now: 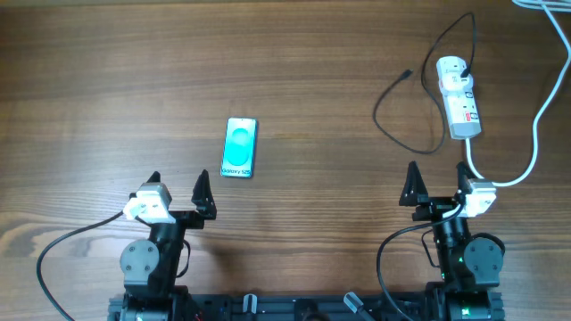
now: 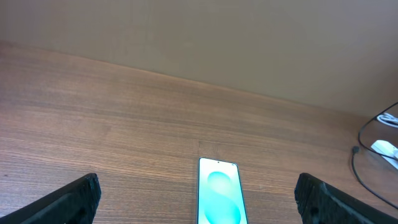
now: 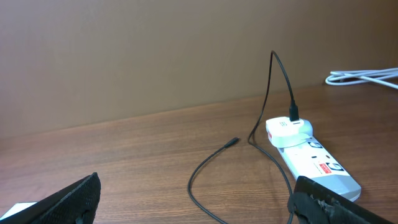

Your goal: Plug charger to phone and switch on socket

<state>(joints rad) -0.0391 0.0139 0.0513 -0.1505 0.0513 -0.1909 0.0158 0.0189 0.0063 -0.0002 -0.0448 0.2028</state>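
The phone [image 1: 239, 148] lies flat on the wooden table, teal screen up; in the left wrist view [image 2: 219, 198] it sits just ahead between the fingers. My left gripper [image 1: 178, 189] is open and empty, just below the phone. The socket [image 1: 459, 98], a white power strip, lies at the far right with a black plug in it; it also shows in the right wrist view [image 3: 311, 158]. The charger [image 1: 393, 120] loops left of the strip, its connector tip [image 1: 407, 74] free on the table, also in the right wrist view [image 3: 232, 142]. My right gripper [image 1: 439, 185] is open and empty below the strip.
A thick white cord [image 1: 538, 125] curves from the strip toward the right table edge and up to the far right corner. Both arm bases stand at the table's near edge.
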